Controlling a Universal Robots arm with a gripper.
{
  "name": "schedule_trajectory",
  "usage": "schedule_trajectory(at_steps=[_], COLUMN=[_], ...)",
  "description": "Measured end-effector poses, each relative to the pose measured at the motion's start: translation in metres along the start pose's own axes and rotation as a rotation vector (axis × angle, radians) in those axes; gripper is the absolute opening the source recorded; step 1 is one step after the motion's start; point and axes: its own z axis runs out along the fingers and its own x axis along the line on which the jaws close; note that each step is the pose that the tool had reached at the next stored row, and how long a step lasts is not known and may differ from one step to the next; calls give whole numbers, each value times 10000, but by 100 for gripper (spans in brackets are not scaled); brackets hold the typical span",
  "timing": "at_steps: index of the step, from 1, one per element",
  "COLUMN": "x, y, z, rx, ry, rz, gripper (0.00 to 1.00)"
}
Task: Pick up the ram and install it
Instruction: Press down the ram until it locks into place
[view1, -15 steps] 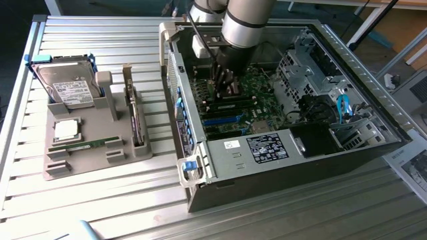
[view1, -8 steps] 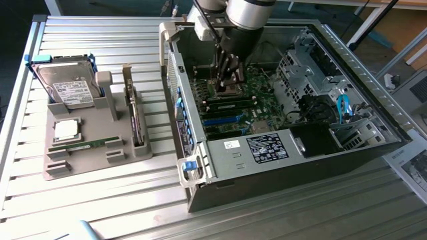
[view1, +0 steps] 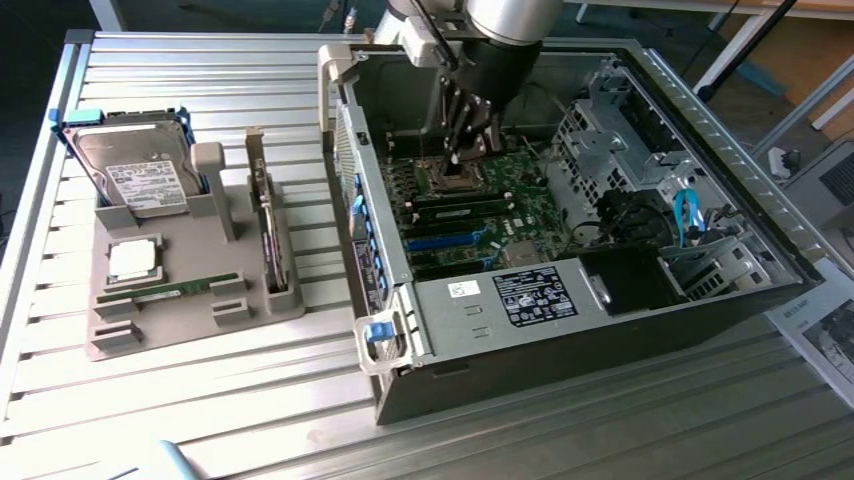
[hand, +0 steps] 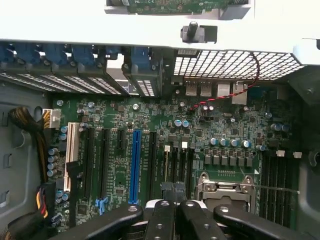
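The tool, closed and empty, hangs over the motherboard; the ram lies lengthwise in the grey holder.

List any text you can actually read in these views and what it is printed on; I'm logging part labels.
None can be read.
Hard drive label: print too small.
Power supply black label: blurred.
White sticker beside it: unreadable.
Motherboard markings: too small.
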Motion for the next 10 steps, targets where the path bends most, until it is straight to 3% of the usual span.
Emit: schedule_trajectory(at_steps=[3,10], x=[0,25], y=[-14,-443], z=[2,-17], rx=[1,-1], ry=[-2,0], rz=[1,5], gripper=[11,11])
